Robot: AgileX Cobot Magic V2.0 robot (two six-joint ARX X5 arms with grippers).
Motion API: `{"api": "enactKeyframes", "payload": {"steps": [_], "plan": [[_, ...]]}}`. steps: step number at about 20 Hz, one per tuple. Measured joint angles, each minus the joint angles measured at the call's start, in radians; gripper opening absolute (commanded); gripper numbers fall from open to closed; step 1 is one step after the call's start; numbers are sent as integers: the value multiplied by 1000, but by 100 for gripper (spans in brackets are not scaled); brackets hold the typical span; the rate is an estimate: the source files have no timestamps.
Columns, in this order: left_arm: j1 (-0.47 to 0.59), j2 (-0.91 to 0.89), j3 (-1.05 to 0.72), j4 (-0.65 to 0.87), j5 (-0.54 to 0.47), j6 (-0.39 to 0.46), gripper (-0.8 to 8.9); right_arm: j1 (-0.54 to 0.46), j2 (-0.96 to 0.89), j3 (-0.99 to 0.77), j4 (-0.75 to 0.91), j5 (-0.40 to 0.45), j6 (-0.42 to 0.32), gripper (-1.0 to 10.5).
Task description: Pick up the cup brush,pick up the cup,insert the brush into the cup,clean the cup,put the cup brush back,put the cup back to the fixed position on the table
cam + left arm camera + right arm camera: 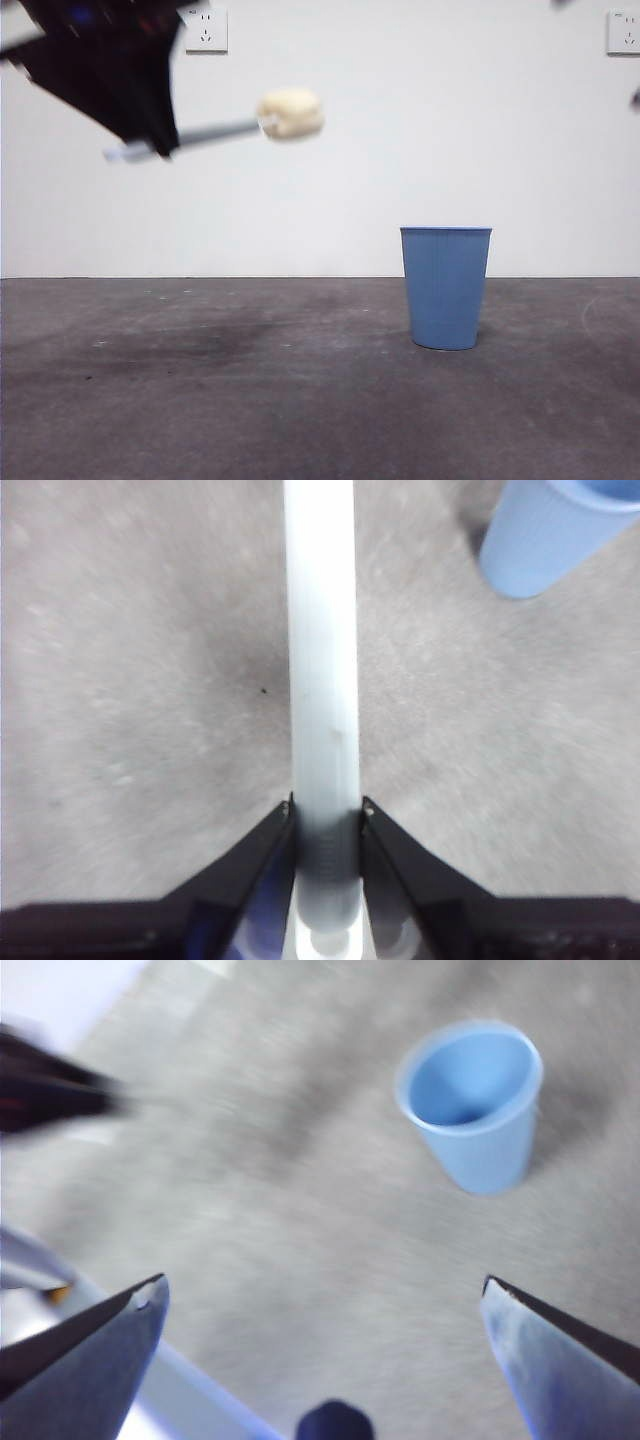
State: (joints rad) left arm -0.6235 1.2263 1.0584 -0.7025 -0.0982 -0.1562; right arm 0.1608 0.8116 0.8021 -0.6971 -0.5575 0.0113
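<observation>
Front view, one cup (pixel 446 288), one cup brush (pixel 262 120)

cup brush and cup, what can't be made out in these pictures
- Cup brush head: cut off by the top edge in the left wrist view; only the handle shows, clamped in the left tool.
- Handle's gripped part: hidden behind the dark arm in the front view.
- Cup inside: not visible from the level front view; the blurred right wrist view shows only part of it.
- Right tool: open, but motion blur smears the table below it.
</observation>
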Motion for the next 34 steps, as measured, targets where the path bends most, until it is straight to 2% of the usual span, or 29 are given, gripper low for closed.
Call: {"api": "enactKeyframes", "payload": {"steps": [4,8,12,20,34], "plan": [[0,-142,0,-86,0,14,-9,111,66,-158,275,171,54,563],[0,-195,0,-143,0,15,-9,222,177,-254,499,348,82,563],[0,-196,0,-176,0,15,-9,265,335,-273,711,478,86,564],[0,-196,0,-195,0,15,-9,263,608,-273,1040,486,70,564],[0,-196,0,-201,1,14,-9,232,852,-274,1437,454,48,560]]}}
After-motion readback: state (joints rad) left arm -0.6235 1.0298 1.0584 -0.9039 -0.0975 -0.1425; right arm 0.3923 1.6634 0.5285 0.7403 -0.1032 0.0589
